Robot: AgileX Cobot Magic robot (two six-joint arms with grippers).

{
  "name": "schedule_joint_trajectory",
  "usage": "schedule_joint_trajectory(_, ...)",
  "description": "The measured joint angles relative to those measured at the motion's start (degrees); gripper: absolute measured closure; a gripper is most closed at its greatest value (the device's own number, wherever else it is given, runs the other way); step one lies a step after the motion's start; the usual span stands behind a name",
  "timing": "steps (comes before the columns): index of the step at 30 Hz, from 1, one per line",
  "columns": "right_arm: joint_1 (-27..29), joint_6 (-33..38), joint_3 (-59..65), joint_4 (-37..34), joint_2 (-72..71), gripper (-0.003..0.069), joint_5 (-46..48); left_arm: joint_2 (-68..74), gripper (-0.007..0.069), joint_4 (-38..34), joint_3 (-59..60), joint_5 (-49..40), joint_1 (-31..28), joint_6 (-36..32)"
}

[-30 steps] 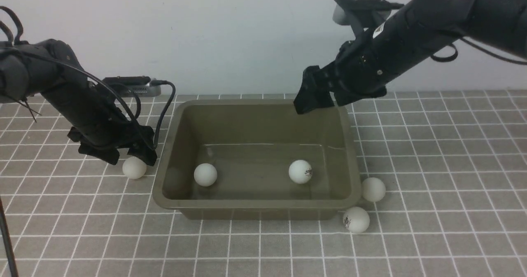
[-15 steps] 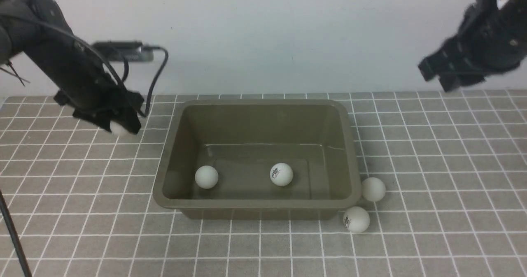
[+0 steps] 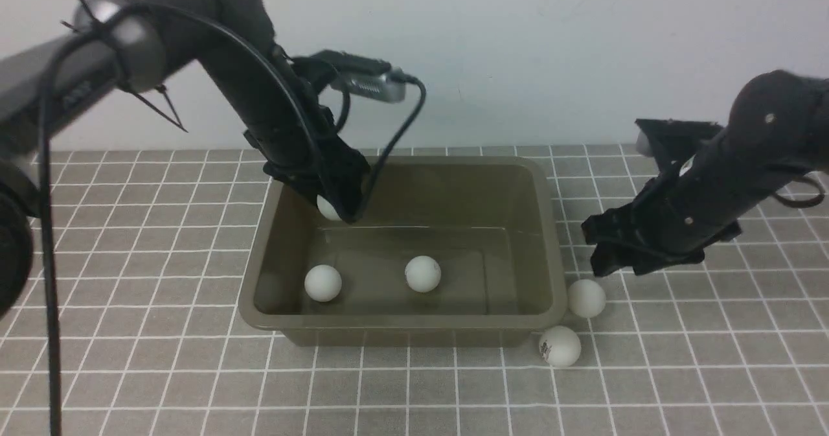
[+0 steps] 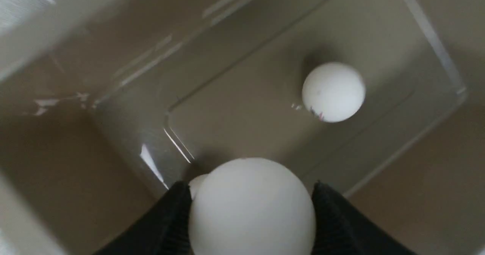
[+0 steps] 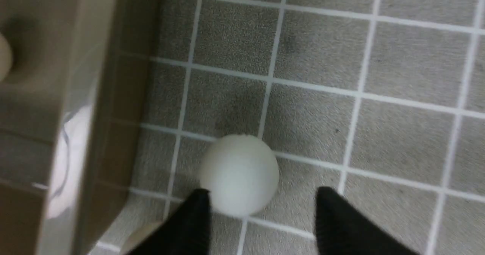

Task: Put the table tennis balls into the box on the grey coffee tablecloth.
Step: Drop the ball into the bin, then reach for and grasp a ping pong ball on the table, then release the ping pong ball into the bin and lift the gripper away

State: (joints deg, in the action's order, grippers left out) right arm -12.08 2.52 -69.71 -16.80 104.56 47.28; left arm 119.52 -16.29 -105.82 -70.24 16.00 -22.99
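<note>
With the left pincer [image 3: 329, 208], grips one ball [image 4: 252, 209] between two fingers, above the inside of the one olive-green box [image 3: 401, 322], toward its left side. With the right pincer [image 3: 623, 271], stands open and empty near the outside of the box, two fingers apart, just above and beside one loose ball [image 3: 587, 298].

Counts five table tennis balls in all: one in the left pincer, two in the box, two outside it. Inside the box, shows one ball [image 3: 323, 283] at the left and one [image 3: 422, 274] near the middle, well apart from each other. Outside, on the one grey coffee tablecloth [image 3: 712, 384], shows two near the box's right side: the one by the right pincer, and another [image 3: 560, 346] closer to the camera, by the box's near right corner, with a small dark print.

Sits upright on the tablecloth, in the case of the box, open side up. Behind, rises as one plain pale wall [image 3: 518, 54].
</note>
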Motion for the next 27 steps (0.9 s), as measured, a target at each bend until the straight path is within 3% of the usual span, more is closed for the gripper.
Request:
schedule_joint_trajectory(1,-0.10,0.34,-0.31,-0.73,2.41,0.0165,-0.42,0.48,0.0143,2.60,0.00,0.00,1.39,1.94)
schedule_joint_trajectory(3,-0.10,0.83,-0.31,-1.50,4.41,0.0104,-1.00,0.48,0.0092,4.72,-0.53,0.00,2.04,5.17)
schedule_joint_trajectory(6,-0.10,2.02,-0.31,-2.74,5.98,0.0074,-1.57,0.22,0.0116,6.26,-1.56,0.00,2.10,9.63)
schedule_joint_trajectory(7,-0.17,3.38,-0.31,-3.80,6.87,0.0072,-1.88,-0.38,0.0181,6.87,-2.22,-0.01,1.85,11.51)
schedule_joint_trajectory(9,-0.29,4.98,-0.31,-5.35,7.84,0.0112,-2.62,-2.19,0.0365,7.22,-2.87,-0.01,0.90,12.66)
schedule_joint_trajectory(10,-0.29,5.10,-0.36,-5.60,8.00,0.0128,-2.63,-2.71,0.0408,7.29,-2.94,-0.01,0.62,12.70)
schedule_joint_trajectory(11,-0.29,5.27,-0.37,-5.95,8.42,0.0195,-2.63,-4.10,0.0495,7.35,-2.94,-0.01,-0.25,12.82)
schedule_joint_trajectory(12,-0.29,5.45,-0.44,-5.89,8.61,0.0312,-2.56,-6.49,0.0573,7.33,-2.94,-0.07,-2.17,13.15)
schedule_joint_trajectory(13,-0.16,5.45,-0.55,-5.80,8.61,0.0314,-2.31,-7.74,0.0599,7.33,-2.66,-0.07,-3.37,13.46)
schedule_joint_trajectory(17,1.18,5.45,-1.89,-4.39,6.87,0.0295,1.04,-13.49,0.0629,7.47,0.72,-0.12,-9.43,13.97)
schedule_joint_trajectory(21,3.10,3.35,-6.76,-6.37,-1.48,0.0295,9.33,-17.79,0.0629,7.82,11.41,-0.07,-15.86,14.27)
schedule_joint_trajectory(27,-1.98,6.11,-13.38,-9.37,-5.84,0.0295,7.81,-16.30,0.0629,3.47,23.10,7.89,-16.51,13.31)
